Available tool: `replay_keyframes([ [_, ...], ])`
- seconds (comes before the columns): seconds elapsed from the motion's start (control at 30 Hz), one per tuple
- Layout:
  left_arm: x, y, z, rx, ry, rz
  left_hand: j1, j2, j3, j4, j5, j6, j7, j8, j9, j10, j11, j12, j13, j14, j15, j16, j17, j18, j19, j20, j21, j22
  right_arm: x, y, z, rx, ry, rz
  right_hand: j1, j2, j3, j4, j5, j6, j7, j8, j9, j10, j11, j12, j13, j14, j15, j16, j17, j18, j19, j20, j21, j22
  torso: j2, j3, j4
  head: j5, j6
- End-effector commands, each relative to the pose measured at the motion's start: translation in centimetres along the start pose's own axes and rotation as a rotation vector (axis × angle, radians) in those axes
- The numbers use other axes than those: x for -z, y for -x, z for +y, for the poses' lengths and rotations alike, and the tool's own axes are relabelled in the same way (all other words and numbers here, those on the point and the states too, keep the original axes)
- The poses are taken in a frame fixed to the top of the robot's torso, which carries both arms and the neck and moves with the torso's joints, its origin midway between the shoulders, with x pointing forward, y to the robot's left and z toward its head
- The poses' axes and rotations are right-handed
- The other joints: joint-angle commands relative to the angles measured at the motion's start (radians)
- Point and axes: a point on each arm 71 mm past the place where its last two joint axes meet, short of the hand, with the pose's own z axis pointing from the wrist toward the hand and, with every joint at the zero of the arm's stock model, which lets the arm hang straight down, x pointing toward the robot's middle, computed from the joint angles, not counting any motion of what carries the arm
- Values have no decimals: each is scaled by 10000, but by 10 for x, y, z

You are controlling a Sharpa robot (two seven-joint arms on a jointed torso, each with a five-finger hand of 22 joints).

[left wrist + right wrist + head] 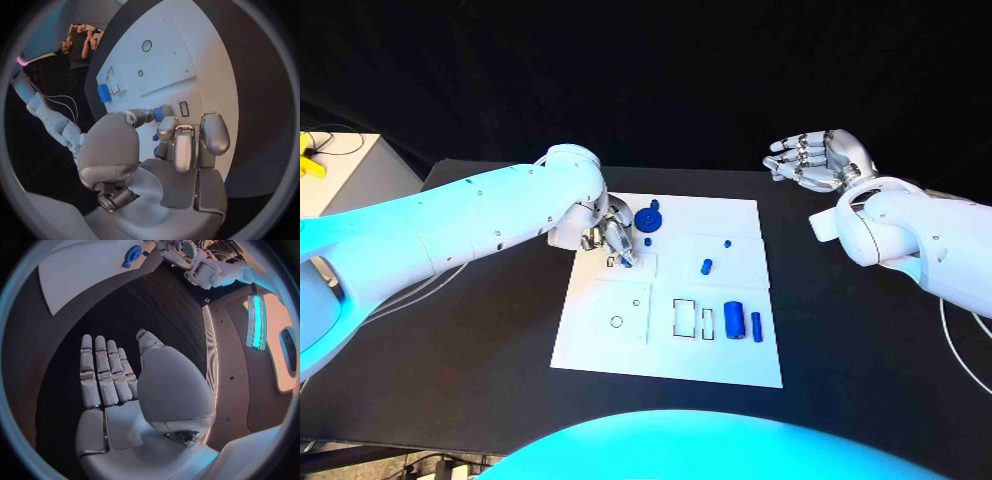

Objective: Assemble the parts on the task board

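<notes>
Risk judged greatest at the task board: could slide on the black table if pressed sideways, spoiling alignment with its slots. Left hand down over the board's far-left corner, fingers curled, pressed together, seemingly pinching a small blue part at the fingertips; could slip or jam if tilted. Right hand raised well apart from the board, fingers straight, side by side, holding nothing. Blue cylinders loose to the right of the left fingertips, liable to roll if bumped.
</notes>
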Motion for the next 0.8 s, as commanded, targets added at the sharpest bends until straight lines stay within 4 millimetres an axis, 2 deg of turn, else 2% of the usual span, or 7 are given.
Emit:
replay_keyframes([
  [0.03, -1, -1, -2, -95, -25, 126, 14, 103, 2012, -2083, 40, -22, -70, 45, 12, 41, -23, 3, -12, 957, -17, 14, 2340, -104, 24, 3, 41, -9, 0, -1, 2, -35, 155, 120, -63, 13, 77, -8, 26, 55, 279, -58, -11, 68, 3, -55, -14, 33, 45, -52, -8, 141, 9, 47, 12, -9, -12, 1, -3, 4, 0],
  [0.8, -2, -4, 3, -156, 86, 287, 5, 106, 2010, -2101, 41, -23, -70, 39, 13, 35, -23, -5, -23, 962, -17, 22, 2354, -106, 25, 2, 43, -2, 1, -1, 1, -29, 138, 107, -63, 13, 77, -8, 26, 55, 279, -58, -11, 68, 3, -55, -14, 33, 45, -52, -8, 141, 9, 47, 12, -9, -15, 0, 0, -25, 0],
])
